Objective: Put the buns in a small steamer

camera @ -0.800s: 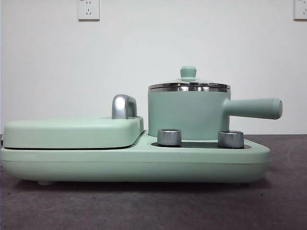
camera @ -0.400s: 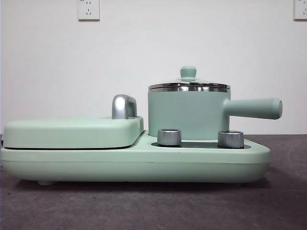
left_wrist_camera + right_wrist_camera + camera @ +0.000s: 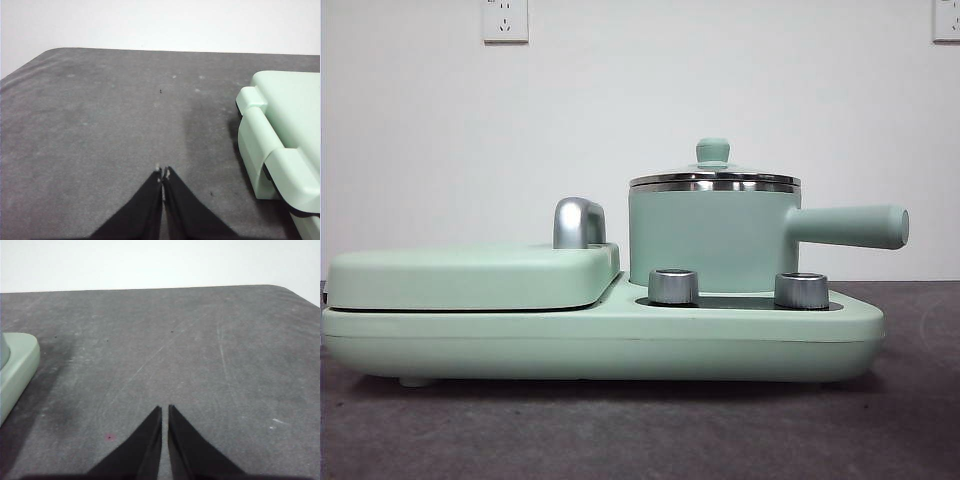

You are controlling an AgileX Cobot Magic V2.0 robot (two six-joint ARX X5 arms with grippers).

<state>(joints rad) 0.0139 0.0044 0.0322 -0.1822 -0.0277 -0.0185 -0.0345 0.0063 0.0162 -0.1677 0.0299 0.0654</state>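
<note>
The left gripper point(image 3: 163, 175) hangs over bare grey table point(image 3: 100, 125) with its two black jaws pressed together at the tips, holding nothing; just off to one side of it lies the hinged corner of the mint-green cooker base point(image 3: 280, 140), apart from the jaws. The right gripper point(image 3: 165, 410) likewise hovers above the table point(image 3: 200, 340), its jaws drawn nearly together with only a thin slit between them and nothing in the slit; a rounded corner of the cooker base point(image 3: 17, 360) shows at the edge of that view, well apart from the tips. In the front view neither arm appears; the small steamer point(image 3: 710, 240) stands upright on the right half of the cooker base point(image 3: 600, 345), its steel-rimmed lid point(image 3: 714, 180) seated on it with the green knob point(image 3: 713, 150) on top, its straight handle point(image 3: 850, 226) pointing right; two steel dials point(image 3: 673, 286) sit just in front of the pot; to the left the flat griddle lid point(image 3: 470, 275) lies closed, its chrome handle point(image 3: 577, 222) rising at the back edge beside the steamer; the buns cannot be seen in any view; two wall sockets point(image 3: 504, 20) sit high on the white wall.
</note>
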